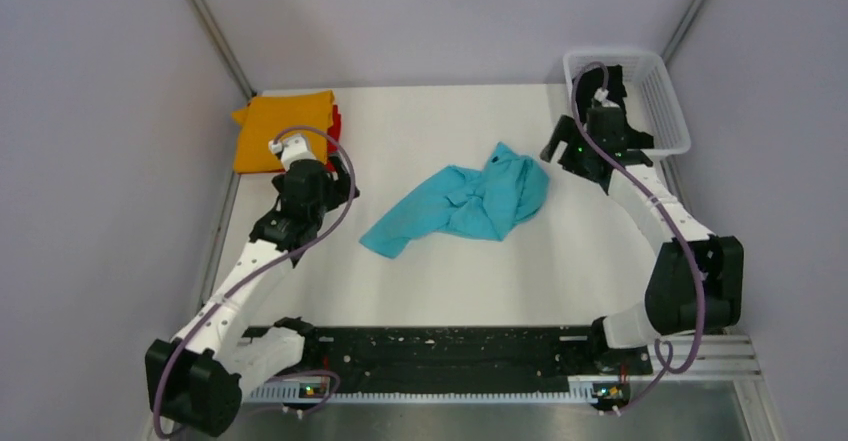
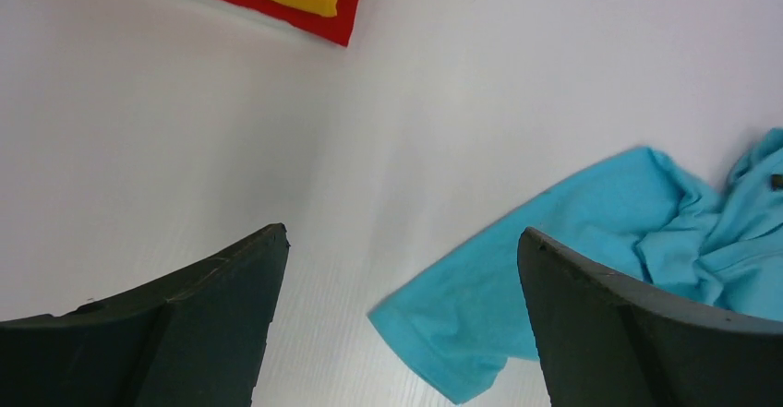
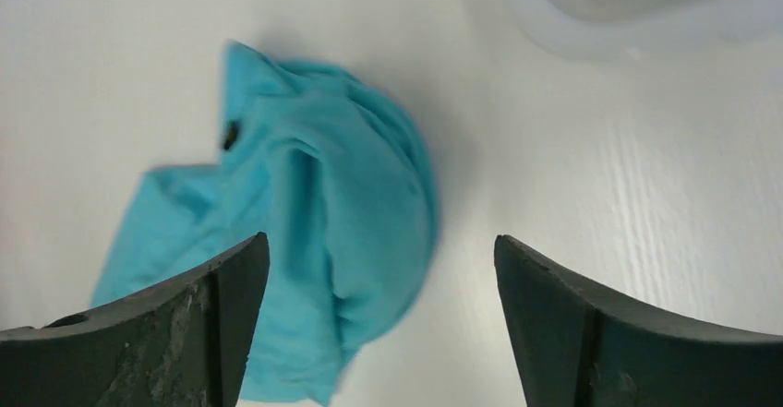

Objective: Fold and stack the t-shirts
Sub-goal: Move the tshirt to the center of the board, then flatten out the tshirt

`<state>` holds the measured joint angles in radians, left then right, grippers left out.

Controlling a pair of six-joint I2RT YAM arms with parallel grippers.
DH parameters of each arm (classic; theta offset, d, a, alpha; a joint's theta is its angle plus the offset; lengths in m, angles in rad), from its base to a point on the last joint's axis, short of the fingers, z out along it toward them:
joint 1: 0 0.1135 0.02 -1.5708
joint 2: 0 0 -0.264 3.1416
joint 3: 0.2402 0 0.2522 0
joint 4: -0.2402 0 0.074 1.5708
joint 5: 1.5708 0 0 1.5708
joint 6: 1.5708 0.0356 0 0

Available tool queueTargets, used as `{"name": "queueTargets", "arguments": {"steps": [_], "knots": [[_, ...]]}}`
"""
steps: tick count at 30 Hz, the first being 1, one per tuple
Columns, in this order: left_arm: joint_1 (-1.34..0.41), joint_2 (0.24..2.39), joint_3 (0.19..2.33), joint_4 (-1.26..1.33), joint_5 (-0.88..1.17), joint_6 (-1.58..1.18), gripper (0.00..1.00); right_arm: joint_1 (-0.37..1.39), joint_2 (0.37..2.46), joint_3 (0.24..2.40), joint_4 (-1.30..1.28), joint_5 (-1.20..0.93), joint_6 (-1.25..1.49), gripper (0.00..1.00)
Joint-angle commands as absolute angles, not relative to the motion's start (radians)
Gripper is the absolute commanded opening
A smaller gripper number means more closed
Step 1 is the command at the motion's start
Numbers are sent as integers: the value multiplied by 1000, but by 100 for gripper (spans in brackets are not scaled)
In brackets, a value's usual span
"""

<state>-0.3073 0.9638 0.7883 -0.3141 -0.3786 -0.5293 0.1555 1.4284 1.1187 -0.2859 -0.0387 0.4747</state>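
Observation:
A turquoise-blue t-shirt lies crumpled in the middle of the table. It also shows in the left wrist view and the right wrist view. At the back left a folded orange t-shirt rests on a red one, whose edge shows beneath it. Something black lies in the basket, likely the black t-shirt. My left gripper is open above the table, left of the turquoise shirt's near corner. My right gripper is open above the shirt's right end, holding nothing.
A white mesh basket stands at the back right corner, just behind my right wrist. Grey walls and metal frame posts close in the table on the left, right and back.

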Motion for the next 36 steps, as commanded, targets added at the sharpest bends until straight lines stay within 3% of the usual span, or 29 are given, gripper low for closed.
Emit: {"name": "queueTargets", "arguments": {"steps": [1, 4, 12, 18, 26, 36], "knots": [[-291, 1084, 803, -336, -252, -566, 99, 116, 1398, 1083, -421, 102, 461, 92], [-279, 1149, 812, -372, -206, -575, 99, 157, 1352, 1055, -398, 109, 428, 99], [-250, 1197, 697, -311, -21, -651, 98, 472, 1398, 1064, -342, 42, 226, 99], [-247, 1290, 687, -312, 108, -665, 87, 630, 1543, 1120, -317, 75, 222, 98], [-249, 1451, 727, -343, -9, -706, 66, 646, 1573, 1122, -271, 6, 247, 98], [-302, 1499, 763, -429, -98, -700, 62, 646, 1562, 1104, -273, 39, 259, 98]]}}
